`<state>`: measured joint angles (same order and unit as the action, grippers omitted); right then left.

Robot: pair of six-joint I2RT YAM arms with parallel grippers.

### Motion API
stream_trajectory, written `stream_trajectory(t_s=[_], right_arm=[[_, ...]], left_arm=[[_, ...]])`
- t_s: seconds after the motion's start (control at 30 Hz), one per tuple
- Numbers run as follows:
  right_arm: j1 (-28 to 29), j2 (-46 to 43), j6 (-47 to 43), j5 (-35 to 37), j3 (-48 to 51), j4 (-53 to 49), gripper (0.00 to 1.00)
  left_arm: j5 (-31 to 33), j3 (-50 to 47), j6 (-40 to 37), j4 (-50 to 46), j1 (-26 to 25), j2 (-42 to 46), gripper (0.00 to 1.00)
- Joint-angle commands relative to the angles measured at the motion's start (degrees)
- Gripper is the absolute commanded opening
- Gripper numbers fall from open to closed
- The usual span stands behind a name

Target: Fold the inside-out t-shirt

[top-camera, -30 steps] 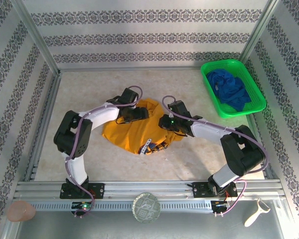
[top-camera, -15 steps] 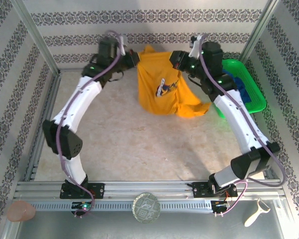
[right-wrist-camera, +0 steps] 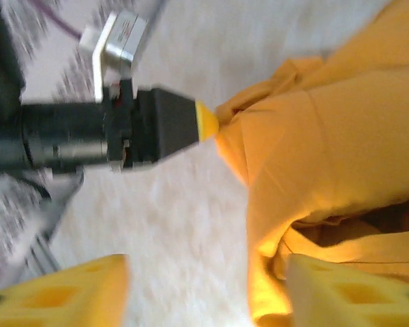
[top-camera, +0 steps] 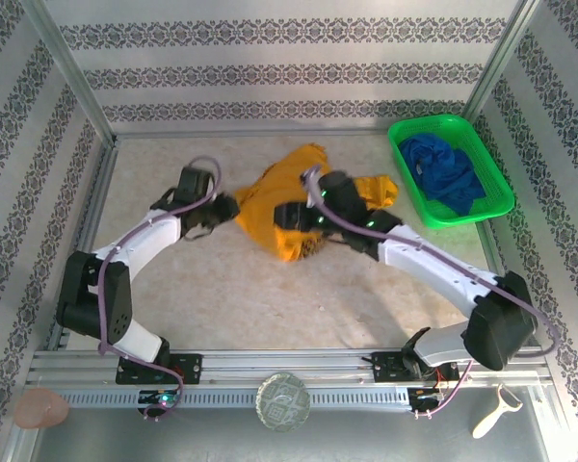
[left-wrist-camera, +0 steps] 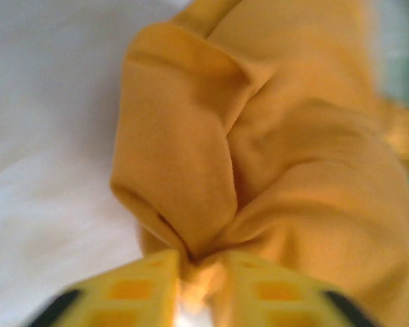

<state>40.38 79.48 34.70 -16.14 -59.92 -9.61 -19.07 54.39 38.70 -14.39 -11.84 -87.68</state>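
Note:
The inside-out t-shirt (top-camera: 289, 197) lies crumpled on the table, mustard yellow, a little behind the middle. My left gripper (top-camera: 225, 208) is at the shirt's left edge. In the left wrist view its yellow fingers (left-wrist-camera: 140, 289) stand close together with a gathered fold of the t-shirt (left-wrist-camera: 259, 136) pinched between them. My right gripper (top-camera: 302, 218) hovers over the middle of the shirt. Seen from the right wrist, that gripper (right-wrist-camera: 204, 293) is open wide; the t-shirt's edge (right-wrist-camera: 327, 157) lies against its right finger (right-wrist-camera: 347, 293) and bare table shows between the fingers.
A green basket (top-camera: 397, 144) with a dark blue garment (top-camera: 445, 173) stands at the back right, close to the shirt's right end. Metal frame rails run along the table's sides. A peeler (top-camera: 496, 411) and a round glass object (top-camera: 282, 400) lie beyond the near rail.
Both arms have come down from the back wall, where they held the shirt up, and it now lies on the table. The right gripper has let go and opened.

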Motion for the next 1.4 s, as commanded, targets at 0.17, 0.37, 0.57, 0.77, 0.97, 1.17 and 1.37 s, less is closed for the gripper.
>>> stream_trajectory(t_s=[0.17,0.37,0.57,0.77,0.97,1.17,1.37], right_arm=[[-9.07,-11.13,-0.49,5.01,9.78,-0.38,0.78],[-9.63,-5.89,-1.39,6.28,13.93,-3.76,0.79],[-8.78,-2.37,3.76,5.18,18.08,2.55,0.77],[-4.87,-1.01,2.24,4.91,17.39,2.94,0.72],[-2.34,1.32,-1.51,3.73,15.58,3.62,0.7],[-0.83,7.92,-4.65,1.47,9.66,2.95,0.74],[0.87,15.68,-5.87,0.65,3.18,2.31,0.74]], left_arm=[[2.04,-5.37,-6.18,-3.91,3.6,13.99,0.68],[7.75,-2.99,-10.59,-9.05,-10.94,15.91,0.76],[12.48,2.59,-12.07,-9.62,-22.26,4.41,0.77],[18.68,6.05,-10.57,-12.09,-24.55,-5.5,0.69],[21.73,4.09,-8.21,-10.16,-24.46,-7.12,0.52],[19.76,2.9,-7.24,-6.73,-23.07,-8.36,0.0],[18.63,0.83,-4.94,-4.08,-22.36,-1.83,0.0]])
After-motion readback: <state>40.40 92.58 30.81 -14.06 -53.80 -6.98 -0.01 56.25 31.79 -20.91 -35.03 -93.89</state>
